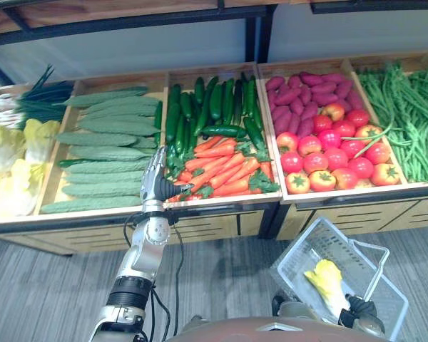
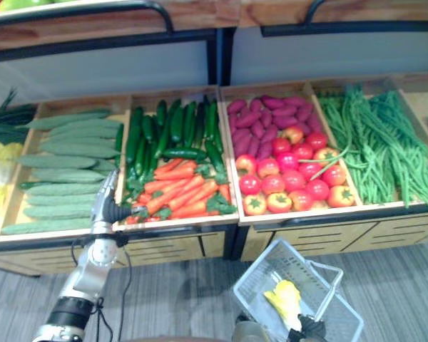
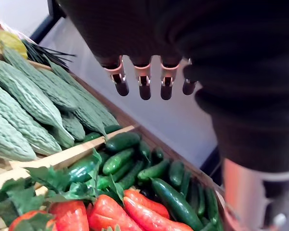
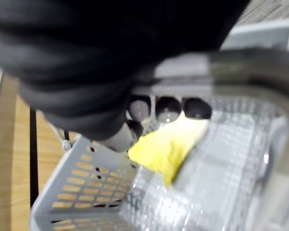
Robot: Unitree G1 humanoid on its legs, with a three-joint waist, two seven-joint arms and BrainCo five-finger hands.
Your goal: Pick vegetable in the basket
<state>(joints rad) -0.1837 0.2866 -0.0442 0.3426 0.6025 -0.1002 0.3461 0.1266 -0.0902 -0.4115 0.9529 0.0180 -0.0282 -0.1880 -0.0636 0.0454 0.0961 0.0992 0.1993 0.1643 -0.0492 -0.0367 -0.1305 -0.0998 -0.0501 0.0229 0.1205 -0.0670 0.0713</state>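
My left hand [image 1: 155, 179] is open, fingers straight, held over the shelf's front edge between the bitter gourds [image 1: 107, 142] and the carrots [image 1: 225, 167]. In the left wrist view its fingers [image 3: 144, 82] hang above carrots [image 3: 135, 211] and cucumbers [image 3: 120, 142] and touch nothing. My right hand [image 1: 360, 308] is shut on the handle [image 4: 250, 72] of a grey plastic basket [image 1: 294, 258], low at the right. One yellow leafy cabbage [image 1: 327, 281] lies inside the basket [image 4: 86, 173].
The wooden shelf holds bins of cucumbers [image 1: 207, 107], purple sweet potatoes [image 1: 307, 96], tomatoes [image 1: 335, 153] and green beans [image 1: 406, 114]. Yellow cabbages [image 1: 14, 157] and green onions [image 1: 36, 100] lie at the far left. A dark metal frame runs above.
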